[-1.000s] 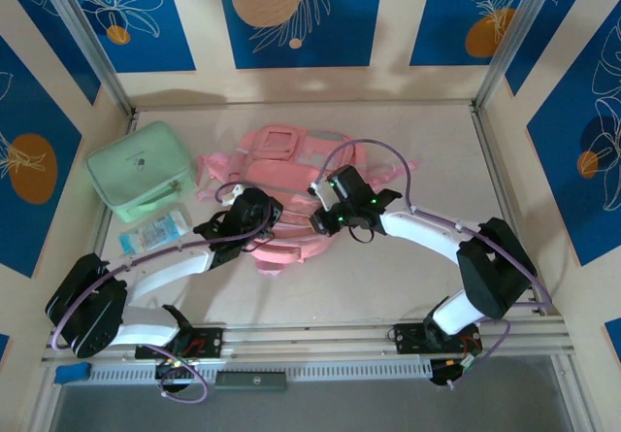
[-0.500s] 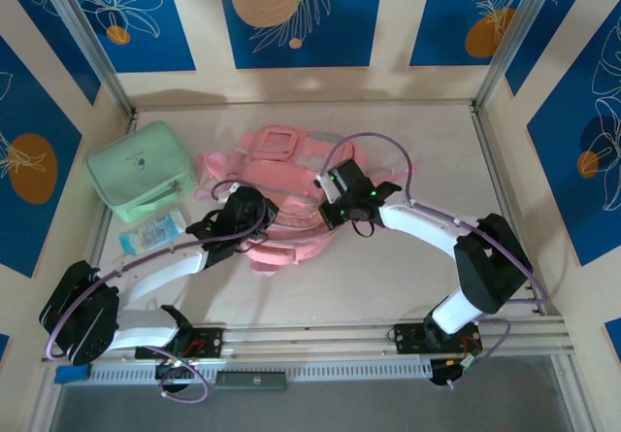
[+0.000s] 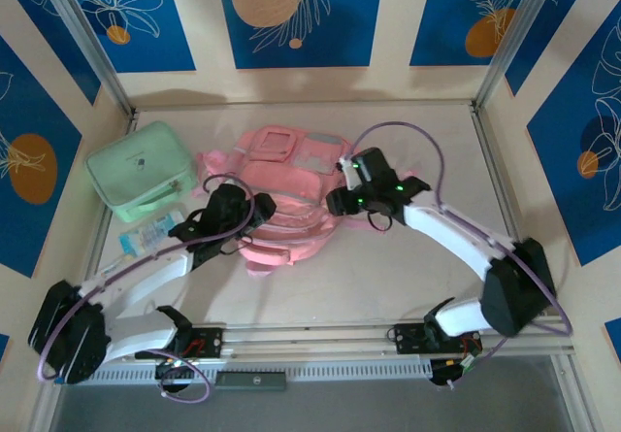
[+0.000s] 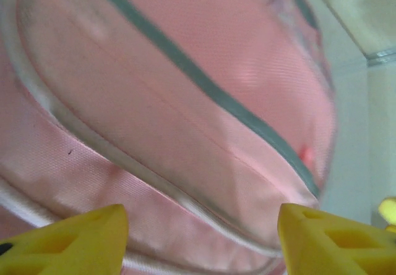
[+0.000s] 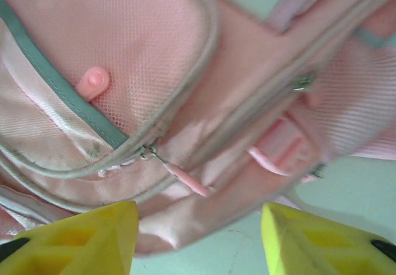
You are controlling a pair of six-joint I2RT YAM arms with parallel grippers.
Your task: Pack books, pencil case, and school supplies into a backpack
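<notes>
the left pincer [image 4: 199, 219] has its two yellow fingers [image 4: 74, 238] standing well apart with nothing between them. the pink backpack [image 4: 185, 102] lies close in front of the tips, with a grey-green trim line [image 4: 204, 83] running across the fabric just past them. whether the tips touch the cloth i cannot tell. from above, this pincer sits at the backpack's near left edge. off to its left, beside its own arm, a blue-and-white packet [image 3: 155, 230] lies on the table [image 3: 388, 277]. farther out on that side stands a mint-green case [image 3: 141, 170], just beside the backpack's straps.

the right pincer [image 5: 199, 216] is spread apart too and holds nothing. a thin pink zip pull [image 5: 185, 179] lies straight ahead of the gap. beyond it, toward the left finger, is a mesh pocket with a round pink tab [image 5: 93, 82]. from above, this pincer is over the backpack's near right side, facing the left pincer across the bag.
</notes>
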